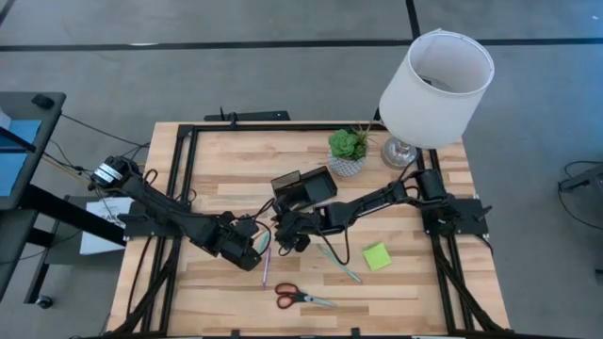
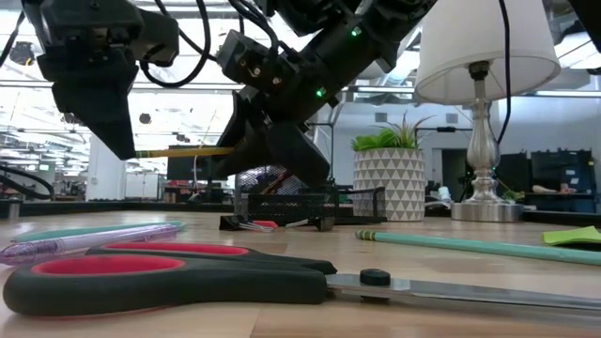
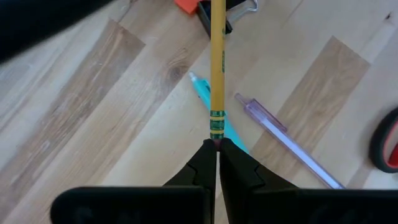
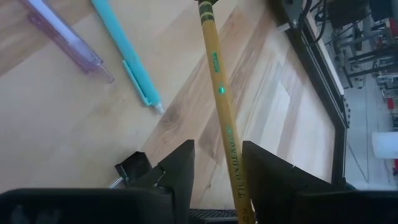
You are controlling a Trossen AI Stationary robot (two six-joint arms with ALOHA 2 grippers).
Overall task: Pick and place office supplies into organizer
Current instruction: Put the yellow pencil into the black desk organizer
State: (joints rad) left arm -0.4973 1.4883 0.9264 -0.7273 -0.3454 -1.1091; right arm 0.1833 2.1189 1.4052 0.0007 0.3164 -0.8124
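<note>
The left pincer (image 3: 217, 163) is pressed together on the eraser end of a yellow pencil (image 3: 217, 62), holding it level above the tabletop (image 1: 415, 282). The right pincer (image 4: 217, 165) is spread, its fingers on either side of the same pencil's other end without gripping it. Both arms reach inward and meet near the middle, just in front of the black organizer (image 1: 304, 187). Beneath them lie a teal pen (image 4: 126, 55) and a purple pen (image 3: 286, 138); farther toward the front edge rest the red-handled scissors (image 1: 300, 298), with the green sticky-note pad (image 1: 377, 255) on bare wood to the right.
</note>
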